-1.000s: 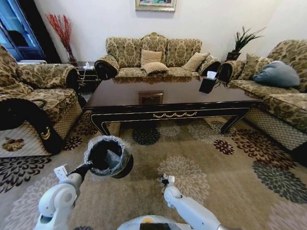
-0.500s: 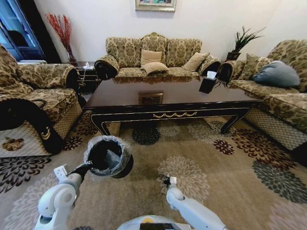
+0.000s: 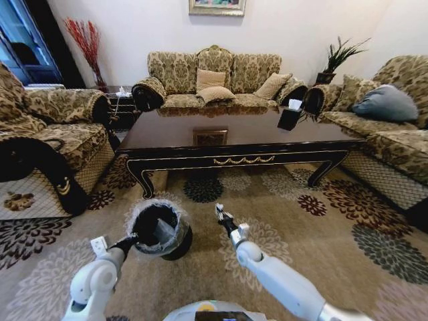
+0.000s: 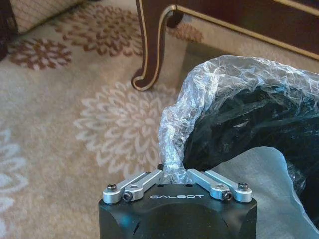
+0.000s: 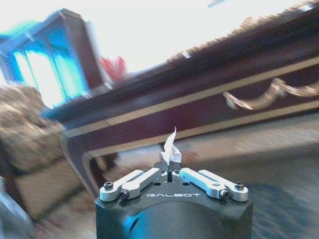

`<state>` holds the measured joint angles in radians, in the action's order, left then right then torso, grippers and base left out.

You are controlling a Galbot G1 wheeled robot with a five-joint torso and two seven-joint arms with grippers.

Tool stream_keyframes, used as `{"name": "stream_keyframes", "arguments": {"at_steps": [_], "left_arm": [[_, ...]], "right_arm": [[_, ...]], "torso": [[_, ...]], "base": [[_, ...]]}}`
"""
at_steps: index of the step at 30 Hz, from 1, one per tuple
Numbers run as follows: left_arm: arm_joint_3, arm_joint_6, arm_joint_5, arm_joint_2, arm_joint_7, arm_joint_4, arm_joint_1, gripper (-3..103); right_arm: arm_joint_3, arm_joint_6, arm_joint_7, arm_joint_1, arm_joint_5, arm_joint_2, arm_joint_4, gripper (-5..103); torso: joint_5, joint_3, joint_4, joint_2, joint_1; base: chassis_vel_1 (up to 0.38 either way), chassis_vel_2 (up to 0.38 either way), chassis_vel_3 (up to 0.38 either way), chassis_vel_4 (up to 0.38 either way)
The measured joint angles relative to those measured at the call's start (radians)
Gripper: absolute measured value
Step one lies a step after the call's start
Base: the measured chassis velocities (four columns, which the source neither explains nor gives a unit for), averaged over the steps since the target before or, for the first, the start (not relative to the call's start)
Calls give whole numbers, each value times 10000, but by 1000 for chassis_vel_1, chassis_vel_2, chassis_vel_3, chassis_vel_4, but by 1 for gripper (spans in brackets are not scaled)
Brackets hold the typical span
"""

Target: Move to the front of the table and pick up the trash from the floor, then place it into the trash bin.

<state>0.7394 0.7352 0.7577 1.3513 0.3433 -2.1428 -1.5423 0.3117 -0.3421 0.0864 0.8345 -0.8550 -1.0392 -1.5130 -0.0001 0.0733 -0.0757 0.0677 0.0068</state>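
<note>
- Closest in: the left gripper (image 4: pixel 172 175) is pinched tight on the liner (image 4: pixel 199 104) of the trash bin (image 3: pixel 160 231), right at the rim. It's got plastic film, not the bin wall, so I'd guess that film could stretch, tear or slide off the rim if the arm tugs.
- Only writing I can read anywhere is "GALBOT", stamped on both gripper bodies in the wrist views. No labels on the bin or anything else.
- The right gripper (image 3: pixel 219 212) is up off the carpet, just beside the bin rim on its right side, clamped on a small white scrap of trash (image 5: pixel 171 145). It's a thin sliver sticking out past the tips, so the hold looks marginal to me; a quick swing could shake it loose onto the rug (image 3: pixel 287 221).
- The scrap isn't over the bin opening yet. Letting go early would drop it next to the bin, and light paper might drift anyway.
- Another risk: the two arms are close together here, so the right one could bump the rim or snag the liner.
- Farther back, the table (image 3: pixel 241 144) stands well apart from both grippers. I can't spot any other white litter on the carpet in front of it.
</note>
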Motion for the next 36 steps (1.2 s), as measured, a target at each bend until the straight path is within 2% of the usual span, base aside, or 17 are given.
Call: {"name": "stream_keyframes", "arguments": {"at_steps": [4, 8, 10, 13, 21, 30, 31, 33, 36], "left_arm": [[-466, 0, -259, 101, 0, 147, 0, 2], [-869, -1, -529, 203, -45, 266, 67, 2], [-951, 0, -595, 228, -62, 304, 82, 2], [-1383, 0, -829, 463, -105, 507, 182, 2], [-1705, 0, -882, 695, -114, 621, 309, 2], [-1681, 1, -868, 703, -115, 478, 316, 2], [-1653, 1, -863, 705, -115, 426, 290, 2], [-1632, 1, -860, 705, -115, 395, 271, 2], [-1551, 3, -848, 681, -115, 322, 235, 2]], "right_arm": [[443, -569, -1034, -613, -363, 177, -389, 0], [1143, -705, -1630, -1027, -413, 489, -910, 0], [1261, -708, -1694, -1084, -415, 546, -987, 0], [2049, -838, -2258, -1454, -373, 855, -1397, 0], [2918, -1148, -2534, -1566, 485, 943, -1450, 0], [3134, -1288, -2663, -1375, 996, 902, -1221, -3], [3134, -1288, -2663, -1335, 1039, 905, -1198, 13], [3126, -1288, -2663, -1307, 1048, 905, -1191, 13], [3084, -1281, -2661, -1198, 1069, 936, -1219, 29]], "torso": [[2, 0, 0, 0, 0], [1, 0, 1, 0, 0], [2, 0, 1, 0, 0], [1, 0, 0, 0, 0], [1, 0, 2, 0, 0], [1, 0, 0, 0, 0], [0, 0, 0, 0, 0], [1, 0, 0, 0, 0], [0, 0, 2, 0, 1]], "base": [[0, 0, 0, 0], [0, 0, 0, 0], [0, 0, 0, 0], [0, 0, 0, 0], [0, 0, 0, 0], [0, 0, 0, 0], [0, 0, 0, 0], [0, 0, 0, 0], [0, 0, 0, 0]]}}
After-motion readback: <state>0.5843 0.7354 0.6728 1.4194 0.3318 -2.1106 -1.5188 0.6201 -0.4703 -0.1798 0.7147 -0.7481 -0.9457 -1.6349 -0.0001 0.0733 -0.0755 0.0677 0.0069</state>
